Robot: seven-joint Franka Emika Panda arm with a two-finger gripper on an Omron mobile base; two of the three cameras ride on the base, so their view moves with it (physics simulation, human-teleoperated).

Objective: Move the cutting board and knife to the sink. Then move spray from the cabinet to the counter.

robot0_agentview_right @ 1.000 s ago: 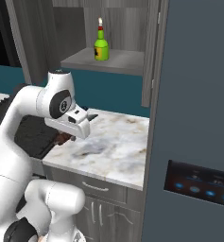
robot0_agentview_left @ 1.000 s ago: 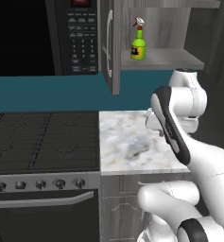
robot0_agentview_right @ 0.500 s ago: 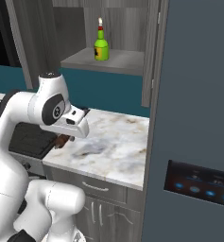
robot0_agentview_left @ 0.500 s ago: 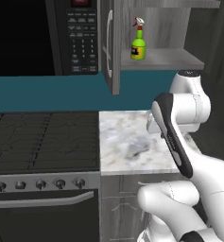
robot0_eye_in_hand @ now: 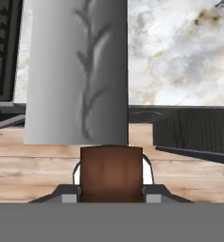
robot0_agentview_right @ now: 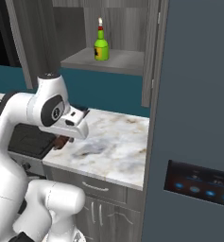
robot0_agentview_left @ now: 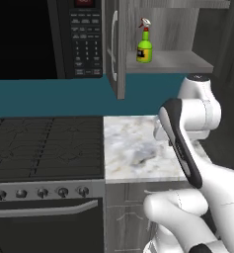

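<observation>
In the hand view, my gripper (robot0_eye_in_hand: 111,190) is shut on the knife's reddish-brown handle, and the broad grey blade (robot0_eye_in_hand: 78,71) reaches away over the counter (robot0_eye_in_hand: 179,52) edge. From the right base view, the knife's dark handle (robot0_agentview_right: 60,142) shows under the hand at the counter's (robot0_agentview_right: 118,146) left front corner. The green spray (robot0_agentview_left: 144,47) (robot0_agentview_right: 101,46) stands upright on the shelf of the open cabinet (robot0_agentview_left: 174,62), above the counter (robot0_agentview_left: 128,143). The cutting board and the sink are out of view.
A black stovetop (robot0_agentview_left: 44,148) lies left of the counter, with a black microwave (robot0_agentview_left: 39,34) above it. The cabinet door (robot0_agentview_left: 116,49) hangs open beside the microwave. A tall dark appliance front (robot0_agentview_right: 198,118) walls off the counter's right side.
The arm's upper links have shifted slightly, and the hand has edged a little left and down in the right base view. The knife stays gripped; the spray has not moved.
</observation>
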